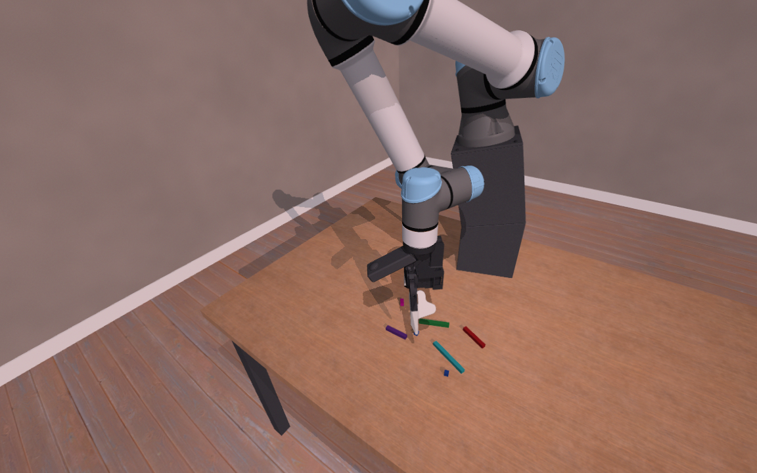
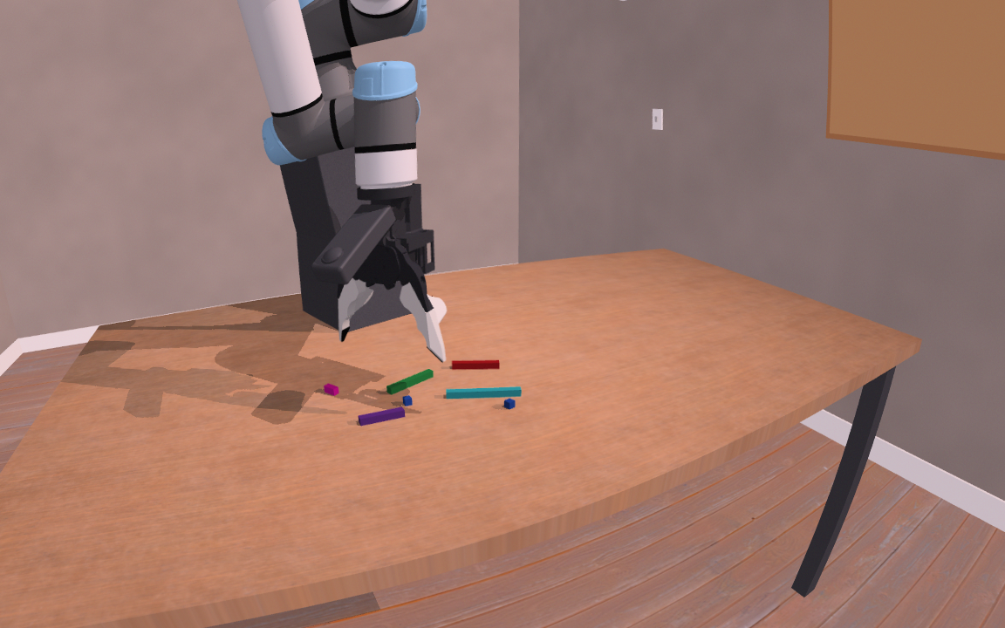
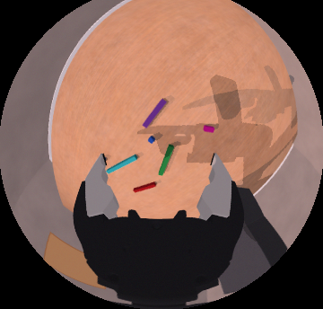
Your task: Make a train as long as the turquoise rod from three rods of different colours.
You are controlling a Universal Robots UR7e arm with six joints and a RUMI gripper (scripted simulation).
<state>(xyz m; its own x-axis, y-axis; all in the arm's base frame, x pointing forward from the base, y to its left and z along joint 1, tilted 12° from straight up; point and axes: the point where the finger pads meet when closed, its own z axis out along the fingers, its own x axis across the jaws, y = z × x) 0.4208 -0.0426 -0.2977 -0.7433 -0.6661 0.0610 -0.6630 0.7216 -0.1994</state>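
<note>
Hand wide apart, holds nothing, hangs above desk. Rods small, stiff, light, thin; likely slip or roll if pinched at end, so grab across middle. Landmark: green rod, flat on desk, below hand. Red rod just beside it. Magenta rod on other side, a bit apart. Blue rod very near green. Red, magenta, blue would match turquoise rod.
</note>
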